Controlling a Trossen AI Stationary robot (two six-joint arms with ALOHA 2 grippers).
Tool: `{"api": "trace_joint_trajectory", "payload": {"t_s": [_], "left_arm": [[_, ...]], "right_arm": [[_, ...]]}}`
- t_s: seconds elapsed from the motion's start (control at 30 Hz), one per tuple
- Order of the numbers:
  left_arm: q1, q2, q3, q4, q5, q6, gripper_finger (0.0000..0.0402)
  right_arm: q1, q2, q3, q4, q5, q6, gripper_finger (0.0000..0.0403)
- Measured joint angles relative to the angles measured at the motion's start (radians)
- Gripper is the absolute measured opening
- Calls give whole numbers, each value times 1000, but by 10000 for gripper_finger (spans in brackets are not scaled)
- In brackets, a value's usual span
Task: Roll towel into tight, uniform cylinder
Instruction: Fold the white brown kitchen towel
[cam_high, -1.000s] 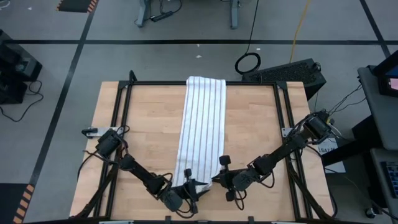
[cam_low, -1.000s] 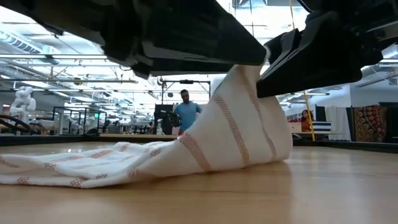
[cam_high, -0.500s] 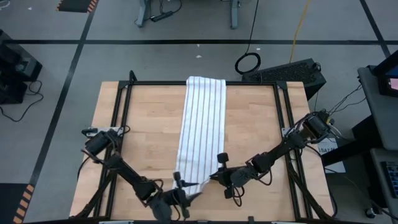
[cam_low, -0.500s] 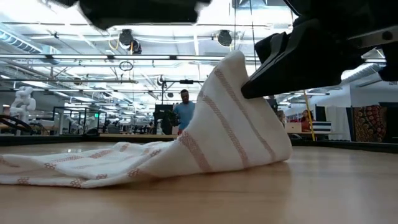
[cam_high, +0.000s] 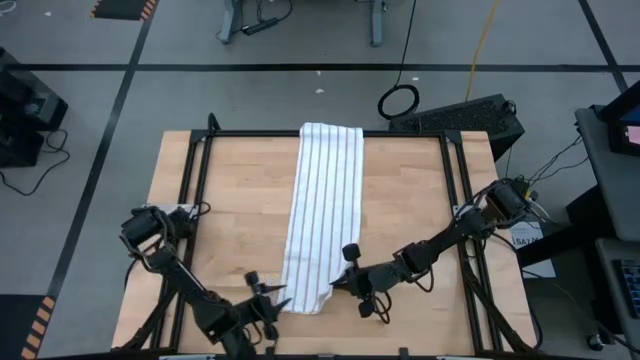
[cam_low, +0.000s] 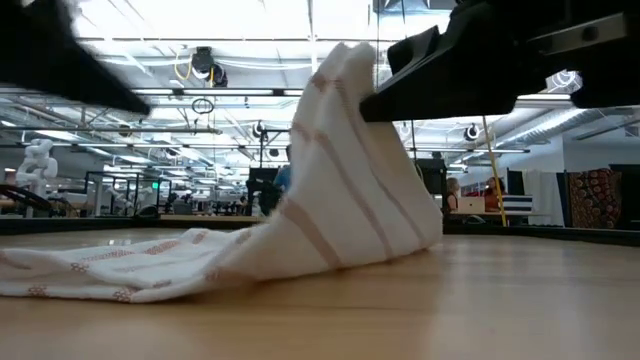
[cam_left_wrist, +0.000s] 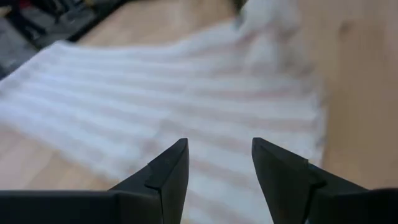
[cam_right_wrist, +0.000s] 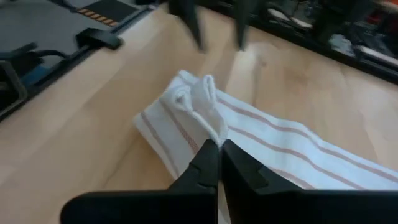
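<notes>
While viewed from overhead, listed from left side to right:
left arm: reaches from left table edge toward near edge, off the cloth
left gripper (cam_high: 272, 300): low at near edge, just left of towel's near end; fingers (cam_left_wrist: 168, 171) parted with a clear gap, nothing between them, not touching cloth
table (cam_high: 230, 200): light wood top inside black frame
towel (cam_high: 322, 210): white, thin dark pinstripes, long strip down table centre from far edge to near edge; far part flat; near right corner pulled up off wood into a peak (cam_low: 350, 150), rest of near end slumped on the table in the low view
right gripper (cam_high: 340, 283): at towel's near right corner; fingers pressed together, pinching a bunched fold of towel (cam_right_wrist: 202, 102), lifted above table
right arm: stretches from right table edge diagonally in toward the cloth
room: workshop floor and benches beyond table, person partly hidden behind lifted cloth in low view
</notes>
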Motion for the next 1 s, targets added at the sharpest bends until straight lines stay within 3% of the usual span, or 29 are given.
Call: {"api": "trace_joint_trajectory", "payload": {"t_s": [0.13,0.3,0.5,0.7,1.0], "left_arm": [[-32,0,-19,-139,66,-201,183],[-77,0,-65,-34,73,-178,183],[-115,0,-68,-29,-7,-178,183],[-112,0,-96,-47,3,-183,183],[-155,1,-217,-27,31,-405,183]], "right_arm": [[-19,0,7,-4,-48,-7,0],[-56,1,60,-33,-120,-8,0],[-92,4,140,-132,-179,-62,0],[-116,46,211,-176,-228,-85,0],[-121,107,268,-195,-275,-100,0]]}}
